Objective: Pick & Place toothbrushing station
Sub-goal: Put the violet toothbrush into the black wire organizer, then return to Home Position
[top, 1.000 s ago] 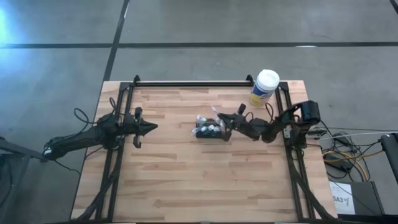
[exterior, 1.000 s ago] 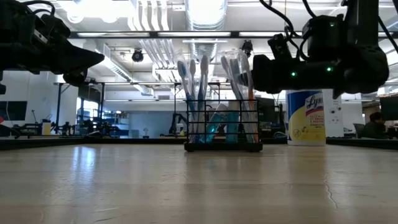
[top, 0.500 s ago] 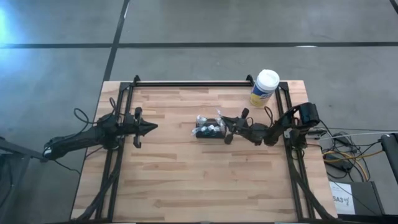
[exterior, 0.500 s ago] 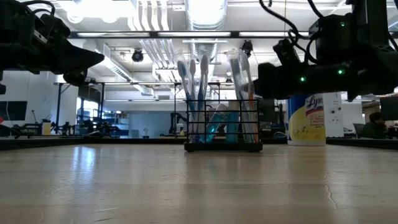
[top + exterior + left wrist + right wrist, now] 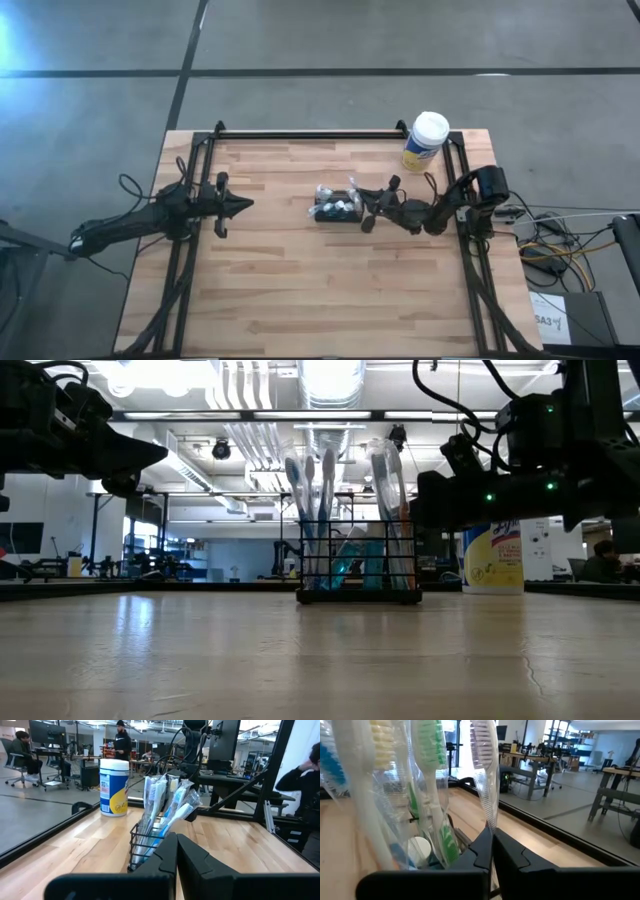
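The toothbrushing station [image 5: 333, 208] is a small black wire caddy standing on its base in the middle of the wooden table. Several wrapped toothbrushes [image 5: 325, 500] stand upright in it. My right gripper [image 5: 358, 193] comes level from the table's right side. Its shut fingertips [image 5: 491, 831] are right beside the wrapped toothbrushes [image 5: 482, 780] at the caddy's right end, above the caddy's rim [image 5: 415, 500]. My left gripper [image 5: 250, 205] waits shut over the table's left part and points level at the caddy [image 5: 150, 840] from a distance. My right gripper's shut fingertips stand right beside the plastic wrap of a toothbrush [image 5: 487, 805] at the caddy's right end, coming level from the table's right side. I cannot tell whether they touch the wrap.
A round white-lidded canister with a yellow label [image 5: 427, 140] stands at the table's far right corner, behind the right arm. Black frame rails [image 5: 190, 250] run along the table's left, right and far sides. People sit and stand in the room beyond the table.
My right gripper has sunk a little beside the caddy's right end, staying shut, and its wrist has turned slightly. The caddy has stayed where it was, but the toothbrush at its right end now stands more upright.
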`<action>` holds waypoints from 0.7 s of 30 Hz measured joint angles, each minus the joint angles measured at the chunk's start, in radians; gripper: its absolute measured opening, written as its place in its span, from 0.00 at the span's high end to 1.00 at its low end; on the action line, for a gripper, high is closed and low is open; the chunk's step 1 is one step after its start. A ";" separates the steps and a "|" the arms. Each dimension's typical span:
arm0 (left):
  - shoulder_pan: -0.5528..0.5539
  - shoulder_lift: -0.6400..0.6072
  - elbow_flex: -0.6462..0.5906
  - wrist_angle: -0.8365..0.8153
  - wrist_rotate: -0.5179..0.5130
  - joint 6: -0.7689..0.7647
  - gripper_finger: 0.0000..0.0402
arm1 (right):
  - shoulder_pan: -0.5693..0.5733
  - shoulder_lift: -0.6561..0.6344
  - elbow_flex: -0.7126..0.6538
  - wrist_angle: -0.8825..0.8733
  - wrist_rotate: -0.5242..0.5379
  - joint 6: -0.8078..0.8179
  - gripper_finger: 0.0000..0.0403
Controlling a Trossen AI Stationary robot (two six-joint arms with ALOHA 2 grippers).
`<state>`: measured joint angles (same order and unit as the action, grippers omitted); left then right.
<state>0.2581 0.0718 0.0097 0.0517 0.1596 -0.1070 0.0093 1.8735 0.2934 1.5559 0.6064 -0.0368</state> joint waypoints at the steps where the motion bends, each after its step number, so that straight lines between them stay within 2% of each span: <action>1: 0.000 0.000 0.000 0.000 0.000 0.000 0.98 | 0.000 -0.004 0.000 -0.002 -0.001 0.000 0.98; 7: 0.000 0.000 0.000 0.000 0.000 -0.001 0.98 | 0.003 -0.040 -0.014 -0.015 -0.007 0.005 0.95; 16: 0.000 0.000 0.000 0.000 0.003 -0.023 0.98 | 0.006 -0.119 -0.065 -0.010 -0.021 0.039 0.75; 21: 0.000 0.000 0.000 0.000 0.003 -0.021 0.98 | 0.006 -0.172 -0.094 -0.013 -0.039 0.057 0.69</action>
<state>0.2581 0.0719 0.0097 0.0517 0.1623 -0.1277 0.0158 1.7011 0.1991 1.5433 0.5678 0.0200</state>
